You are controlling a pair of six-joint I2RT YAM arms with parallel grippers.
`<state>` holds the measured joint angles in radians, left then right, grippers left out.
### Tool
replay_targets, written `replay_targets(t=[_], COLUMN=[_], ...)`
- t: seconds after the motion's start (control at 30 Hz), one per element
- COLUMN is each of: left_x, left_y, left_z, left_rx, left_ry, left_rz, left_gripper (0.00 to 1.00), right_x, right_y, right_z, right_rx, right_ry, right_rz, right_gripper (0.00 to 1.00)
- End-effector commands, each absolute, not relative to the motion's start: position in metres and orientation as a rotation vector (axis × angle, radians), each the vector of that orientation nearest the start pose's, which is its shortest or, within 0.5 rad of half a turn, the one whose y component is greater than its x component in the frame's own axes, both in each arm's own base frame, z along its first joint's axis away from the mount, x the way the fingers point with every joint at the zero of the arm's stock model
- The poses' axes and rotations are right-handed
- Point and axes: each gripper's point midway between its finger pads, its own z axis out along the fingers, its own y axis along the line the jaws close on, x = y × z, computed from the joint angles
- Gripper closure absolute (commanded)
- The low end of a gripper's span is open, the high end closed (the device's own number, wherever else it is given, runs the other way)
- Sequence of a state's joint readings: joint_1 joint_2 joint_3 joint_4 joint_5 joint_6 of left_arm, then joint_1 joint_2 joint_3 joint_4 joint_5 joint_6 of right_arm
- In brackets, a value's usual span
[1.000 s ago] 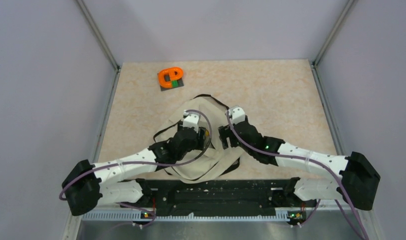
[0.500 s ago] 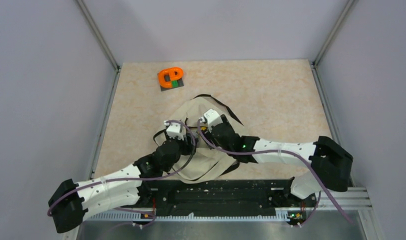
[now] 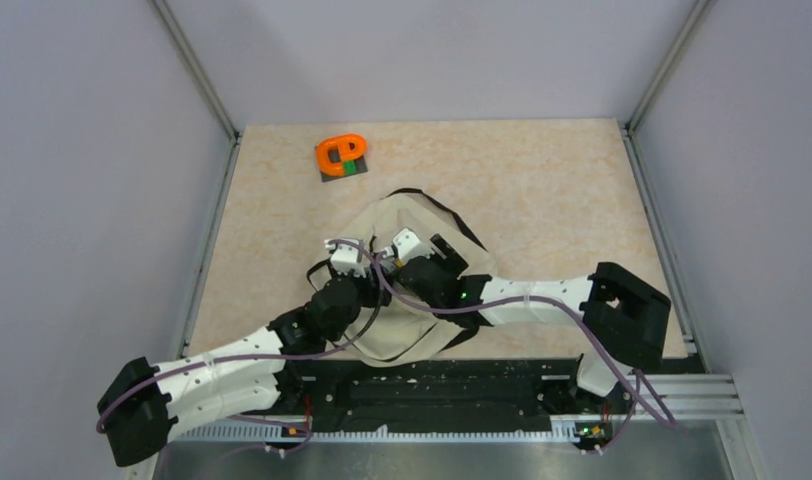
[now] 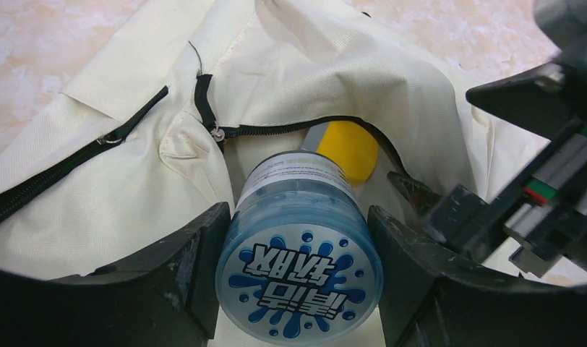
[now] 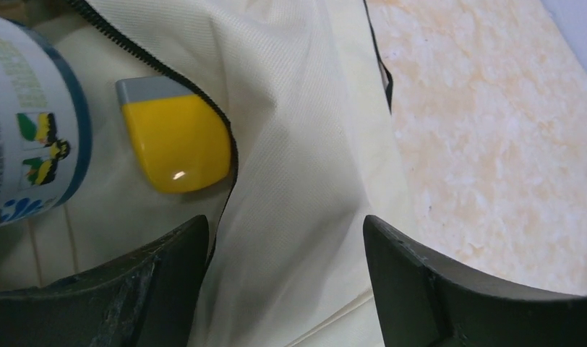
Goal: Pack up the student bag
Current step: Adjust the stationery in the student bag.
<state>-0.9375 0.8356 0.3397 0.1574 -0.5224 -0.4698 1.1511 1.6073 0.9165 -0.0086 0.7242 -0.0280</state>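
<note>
The student bag [image 3: 384,214] is a beige fabric pack with black zippers, lying in the middle of the table. My left gripper [image 4: 298,233] is shut on a blue jar [image 4: 299,249] with a splash-print lid, its far end at the bag's open zipper mouth [image 4: 276,130]. A yellow item with a grey end [image 4: 346,148] lies inside that opening. My right gripper [image 5: 285,238] is open, its fingers astride a fold of bag fabric [image 5: 305,108] beside the opening, with the yellow item [image 5: 176,141] and jar [image 5: 30,130] to its left. From above, the two grippers [image 3: 367,265] [image 3: 397,262] meet over the bag.
An orange ring-shaped object [image 3: 342,152] on a small dark plate sits at the table's back left. Bare marbled tabletop [image 3: 562,190] lies right of the bag. Grey walls enclose three sides, and the black rail [image 3: 432,385] runs along the near edge.
The right arm has swung left, turning its gripper beside the left one. The left gripper shifted left. The bag's flaps stayed much as they were.
</note>
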Motion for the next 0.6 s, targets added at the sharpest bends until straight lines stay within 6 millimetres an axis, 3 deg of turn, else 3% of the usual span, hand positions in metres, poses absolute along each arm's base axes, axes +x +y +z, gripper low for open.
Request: replay_targets(t=[0.0,0.1,0.33,0.57], left_x=[0.24,0.241,0.241,0.236], left_y=[-0.202,-0.202,-0.203,-0.219], left_z=[0.152,0.153,0.153,0.16], left_rx=[0.06,0.06,0.062,0.137], left_ry=[1.821,1.814,1.812,1.779], left_rz=[-0.506,-0.508,-0.516,-0.602], left_gripper=[1.0,1.0,1.0,1.0], right_x=[0.276,0.284,0.294,0.3], right_y=[0.295,0.29,0.298,0.315], right_z=[0.113,0.125,0.185,0.188], right_rx=[-0.802,-0.722,-0.55,-0.577], right_ry=[1.877,1.851,1.73,1.724], right_rz=[-0.384,-0.466,-0.335,-0.241], right_gripper=[0.23,0.27,0.51,0.58])
